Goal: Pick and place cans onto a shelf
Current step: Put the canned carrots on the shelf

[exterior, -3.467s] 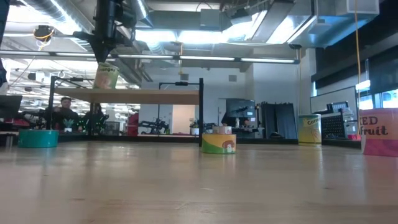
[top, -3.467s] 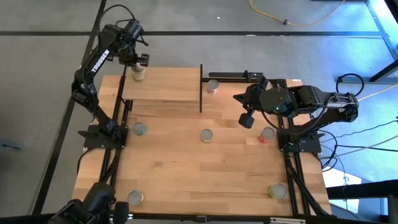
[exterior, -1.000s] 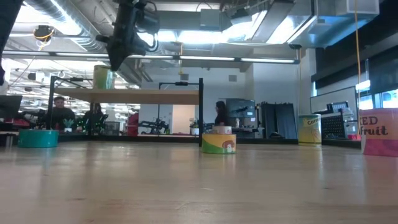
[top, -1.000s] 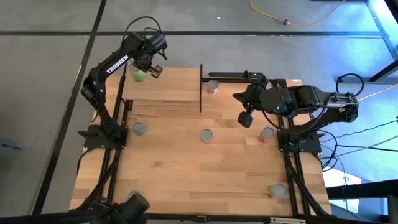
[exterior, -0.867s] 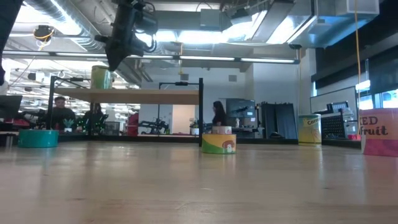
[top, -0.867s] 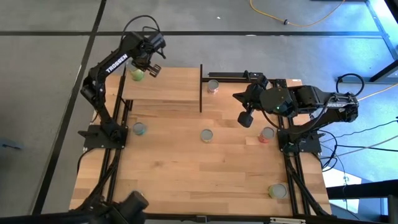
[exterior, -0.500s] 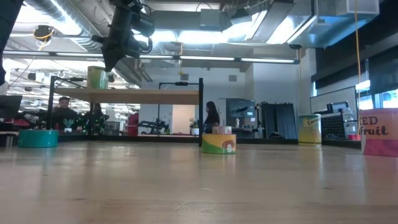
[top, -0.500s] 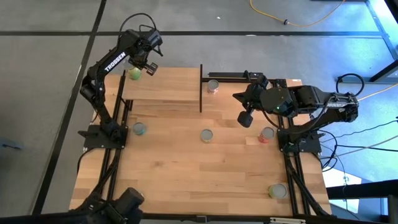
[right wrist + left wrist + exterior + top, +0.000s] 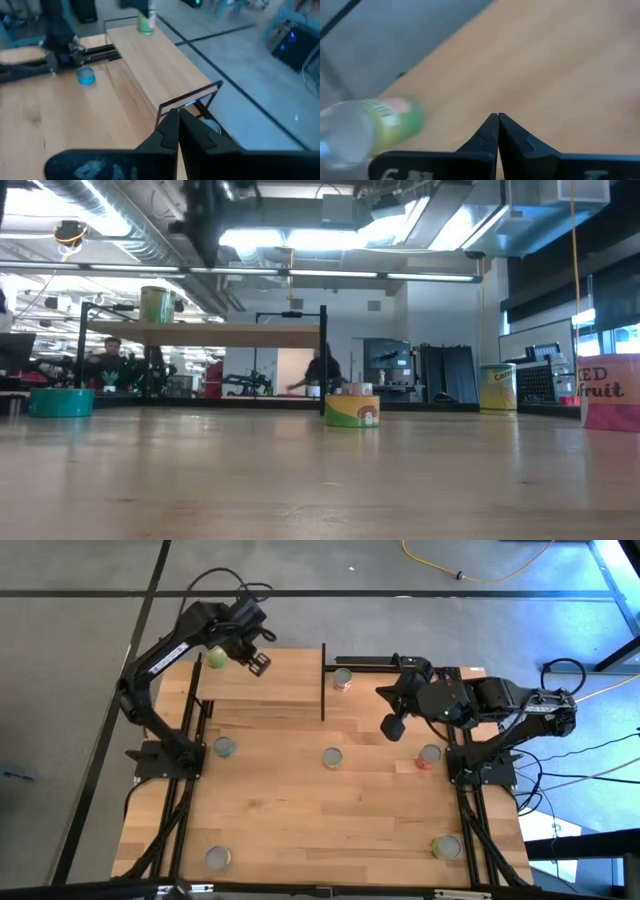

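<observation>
A green can [image 9: 215,658] stands upright on its base at the far left corner of the shelf [image 9: 262,682]; it also shows in the low view [image 9: 155,304] and in the left wrist view [image 9: 365,132]. My left gripper [image 9: 258,662] hovers shut above the shelf, to the can's right, touching nothing; its fingertips [image 9: 498,120] are closed together. My right gripper [image 9: 392,727] hangs shut and empty above the table, right of the shelf's black end panel [image 9: 323,680]. Several more cans stand on the table.
On the table stand a can [image 9: 343,678] just right of the panel, a teal can [image 9: 224,747], a middle can [image 9: 332,757], a red one [image 9: 428,756], a yellow one [image 9: 446,847] and one near the front left [image 9: 217,858]. People move in the room behind.
My shut left gripper first went left beside the green can, which slid a little toward the shelf's left end. The gripper then rose and swung toward the right over the shelf, tipping as it went. The can stays upright on the shelf.
</observation>
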